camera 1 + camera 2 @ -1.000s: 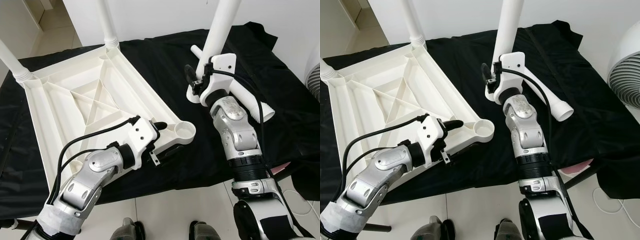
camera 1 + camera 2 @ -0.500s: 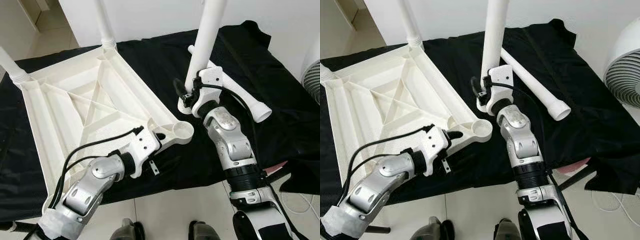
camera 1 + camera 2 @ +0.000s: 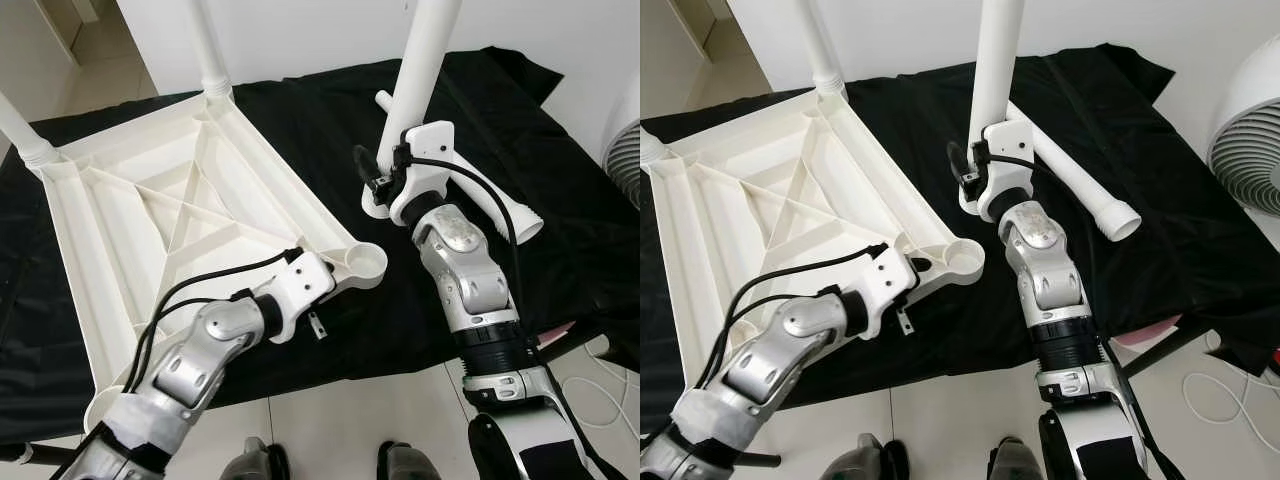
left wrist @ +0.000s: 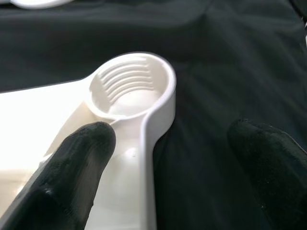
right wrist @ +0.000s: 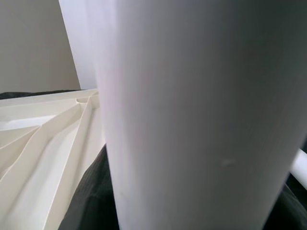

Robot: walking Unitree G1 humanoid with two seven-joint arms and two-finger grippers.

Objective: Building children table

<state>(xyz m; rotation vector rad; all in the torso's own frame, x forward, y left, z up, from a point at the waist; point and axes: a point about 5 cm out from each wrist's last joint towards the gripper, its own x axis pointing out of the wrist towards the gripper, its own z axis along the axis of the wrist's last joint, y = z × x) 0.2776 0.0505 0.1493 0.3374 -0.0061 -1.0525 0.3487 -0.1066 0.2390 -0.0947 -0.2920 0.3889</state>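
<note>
A black cloth (image 3: pixel 330 110) covers the supporting surface, draping over its near edge above a pale tiled floor (image 3: pixel 350 430). On the cloth lies an upside-down white tabletop (image 3: pixel 170 210), ribbed underside up. To the right of the tabletop, a loose white leg (image 3: pixel 500 205) lies flat on the cloth, well apart from it.

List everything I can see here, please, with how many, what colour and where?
Tabletop: one, white, upside down on the black cloth.
Fitted legs: two, white, upright in the far corner sockets.
Empty sockets: two, white, near corners.
Held leg: one, white, upright, right of the tabletop.
Loose leg: one, white, lying on the cloth.
Black cloth: one, black, under everything.
Fan: one, white, far right.
Left hand: black fingers, open, astride the tabletop edge by one empty socket.
Right hand: black fingers, gripping the held leg.
</note>
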